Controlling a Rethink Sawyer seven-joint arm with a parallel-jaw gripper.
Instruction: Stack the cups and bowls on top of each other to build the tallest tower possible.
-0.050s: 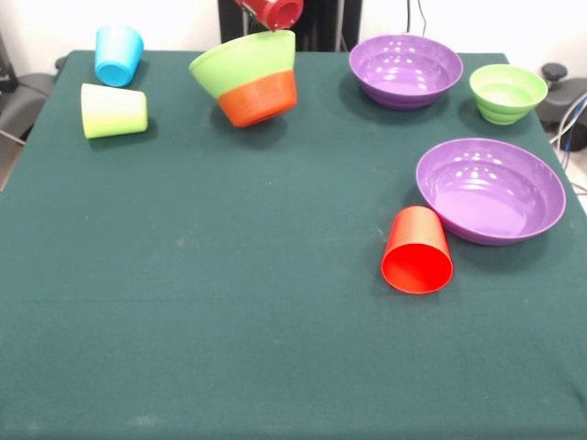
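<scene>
Currently you have the tower [248, 78] tilted on the bench [229, 321], directly under the hand [272, 11], whose grip state cannot be told.

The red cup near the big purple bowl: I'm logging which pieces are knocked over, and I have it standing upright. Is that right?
Not quite. The red cup is near the big purple bowl, but the front view shows it lying on its side, its open mouth toward the camera.
</scene>
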